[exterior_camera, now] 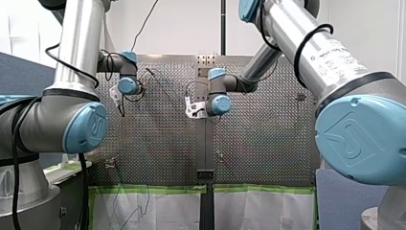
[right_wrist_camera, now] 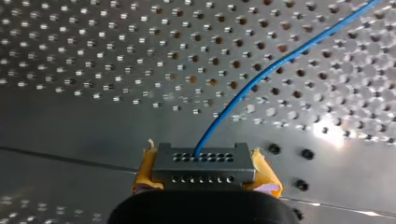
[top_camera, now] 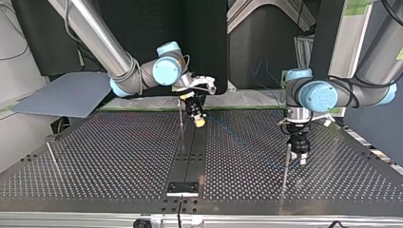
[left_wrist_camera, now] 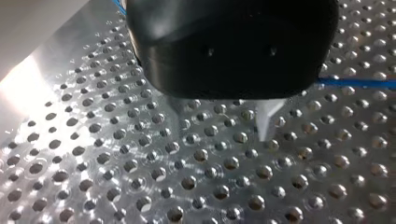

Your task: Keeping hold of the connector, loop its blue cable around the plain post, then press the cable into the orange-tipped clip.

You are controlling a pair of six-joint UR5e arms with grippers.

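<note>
A perforated metal worktop (top_camera: 119, 156) with a dark strip (top_camera: 192, 156) down its middle, dark panels behind it, and two arms reaching over it.

The right gripper (right_wrist_camera: 203, 176) has its fingers clamped on a grey connector (right_wrist_camera: 201, 161). A yellow pad (right_wrist_camera: 145, 170) presses on each side, and the connector's rows of small holes face toward the wrist camera. A blue cable (right_wrist_camera: 261, 77) leaves the connector's top row and rises in a shallow curve over the holes of the worktop. In the top view this gripper hangs over the far end of the dark strip, just beside a thin upright post (top_camera: 181, 128).

From there the cable shows as a faint blue line that crosses the worktop toward the top view's right. It runs on past a second post (top_camera: 286, 164) and hangs over the worktop's far edge.

The left gripper (left_wrist_camera: 222, 116) hovers just above the worktop with its metal fingers (left_wrist_camera: 266, 122) apart and nothing between them. The cable passes beside its black body without touching the fingers. In the top view it stands just beside the second post.

Whether the cable touches either post cannot be told. The front view shows both wrists over the worktop, well apart from each other.
</note>
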